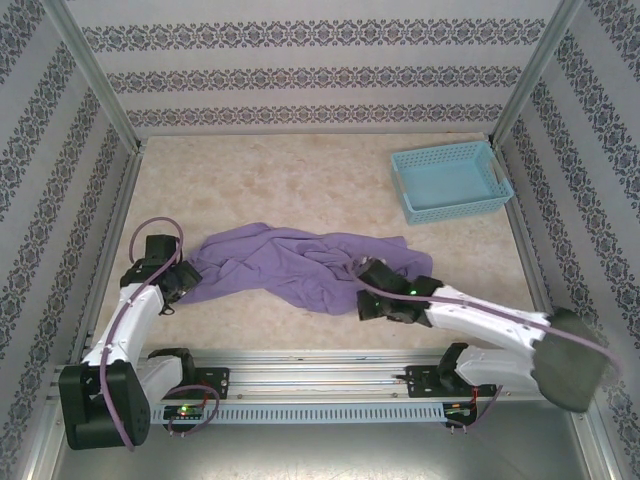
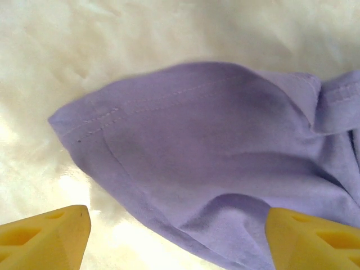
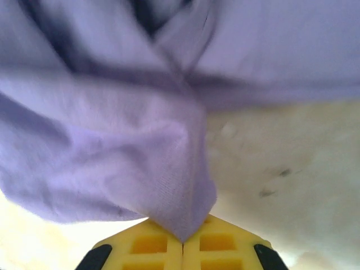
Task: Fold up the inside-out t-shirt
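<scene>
The inside-out t-shirt is lavender-purple and lies crumpled across the middle of the table. My left gripper sits at its left end. In the left wrist view its yellow fingers stand wide apart, and a hemmed corner of the t-shirt lies between and beyond them. My right gripper is at the shirt's right end. Its yellow fingertips are pressed together, pinching a fold of the t-shirt that pulls up into a point.
A light blue lattice basket stands at the back right of the table. Patterned walls with metal posts enclose the table on three sides. The arm bases sit on a rail along the near edge.
</scene>
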Robot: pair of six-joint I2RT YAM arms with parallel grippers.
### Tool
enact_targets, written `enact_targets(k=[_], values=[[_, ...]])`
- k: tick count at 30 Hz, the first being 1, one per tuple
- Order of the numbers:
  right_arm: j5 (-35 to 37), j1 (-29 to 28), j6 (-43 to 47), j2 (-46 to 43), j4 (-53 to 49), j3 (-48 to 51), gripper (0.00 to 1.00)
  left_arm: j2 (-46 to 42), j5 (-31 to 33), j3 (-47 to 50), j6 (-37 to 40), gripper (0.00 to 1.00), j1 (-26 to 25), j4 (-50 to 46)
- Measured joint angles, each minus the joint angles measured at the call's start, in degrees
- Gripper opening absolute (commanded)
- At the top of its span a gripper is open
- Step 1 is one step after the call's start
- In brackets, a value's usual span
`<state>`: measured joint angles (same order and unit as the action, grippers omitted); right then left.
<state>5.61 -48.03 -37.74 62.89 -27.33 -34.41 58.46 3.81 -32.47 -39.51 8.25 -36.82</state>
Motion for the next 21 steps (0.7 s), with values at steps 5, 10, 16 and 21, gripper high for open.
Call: enact_targets(k=[5, 10, 16, 21], values=[[-0.39, 11.45, 1.14, -15.69, -2.95, -0.37, 0.0, 0.24, -0.44, 0.02, -0.15, 0.75, 0.87, 0.02], [-3.28, 13.05, 1.22, -16.57, -3.78, 0.39, 0.0, 1.68, -2.54, 2.29, -1.55, 0.72, 0.87, 0.72], [-3.54, 13.35, 1.22, -15.85, -4.39, 1.27, 0.0, 0.57, -4.59, 5.22, -3.69, 0.68, 0.83, 0.28], [-3.54, 13.44, 1.27, -13.16, -3.78, 1.27, 0.0, -2.12, -4.98, 7.43, -5.14, 0.62, 0.81, 0.11]])
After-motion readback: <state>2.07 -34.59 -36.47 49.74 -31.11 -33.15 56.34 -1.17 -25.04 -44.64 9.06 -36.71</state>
